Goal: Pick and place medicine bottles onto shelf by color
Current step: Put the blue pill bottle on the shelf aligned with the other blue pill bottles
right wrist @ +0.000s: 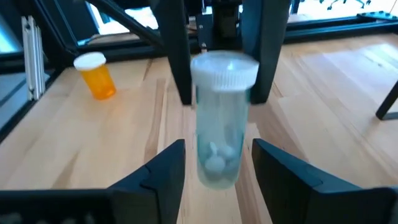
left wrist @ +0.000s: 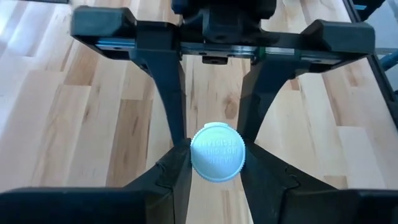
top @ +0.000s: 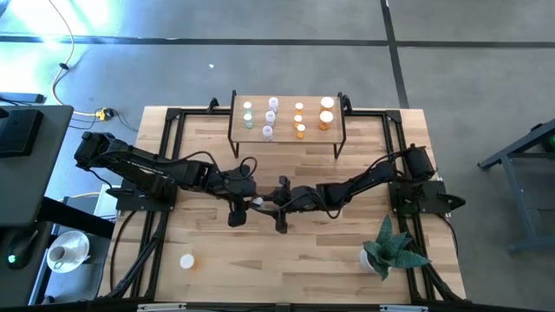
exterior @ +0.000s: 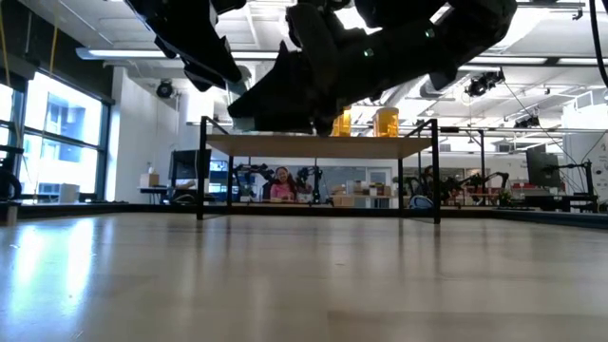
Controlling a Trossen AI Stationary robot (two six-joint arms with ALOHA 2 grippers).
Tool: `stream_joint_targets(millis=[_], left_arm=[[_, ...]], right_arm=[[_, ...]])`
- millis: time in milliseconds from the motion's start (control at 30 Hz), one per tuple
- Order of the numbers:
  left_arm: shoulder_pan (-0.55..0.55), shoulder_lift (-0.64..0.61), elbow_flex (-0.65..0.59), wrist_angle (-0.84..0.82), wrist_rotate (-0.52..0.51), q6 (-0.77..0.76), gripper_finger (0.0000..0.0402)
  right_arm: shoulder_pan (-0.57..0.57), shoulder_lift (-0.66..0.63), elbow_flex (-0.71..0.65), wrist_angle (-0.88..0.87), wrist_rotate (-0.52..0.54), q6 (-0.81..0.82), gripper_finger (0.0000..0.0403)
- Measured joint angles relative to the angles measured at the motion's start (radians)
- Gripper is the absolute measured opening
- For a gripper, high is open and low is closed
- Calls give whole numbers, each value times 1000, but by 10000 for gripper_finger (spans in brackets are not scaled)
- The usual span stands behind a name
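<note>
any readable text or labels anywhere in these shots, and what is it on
Nothing reads clearly.
White cap of the clear bottle between the left gripper fingers: raised lettering, too blurred to quote.
Bottles on the shelf: too small to show any label.

Both grippers met at mid-table, the left gripper (top: 252, 204) and right gripper (top: 276, 206) almost touching and blocking the centre. Behind them the shelf (top: 286, 135) was crowded with bottles (top: 299, 119), with bare wood only at its ends. The table (top: 217, 269) in front lay open except for a lone bottle (top: 186, 261) and a plant (top: 390, 251).
</note>
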Motion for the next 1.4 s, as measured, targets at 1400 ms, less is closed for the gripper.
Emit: stream_joint_targets(millis=[1400], left_arm=[[612, 0, 369, -462, -62, 145, 115]], right_arm=[[0, -135, 0, -410, 8, 0, 179]])
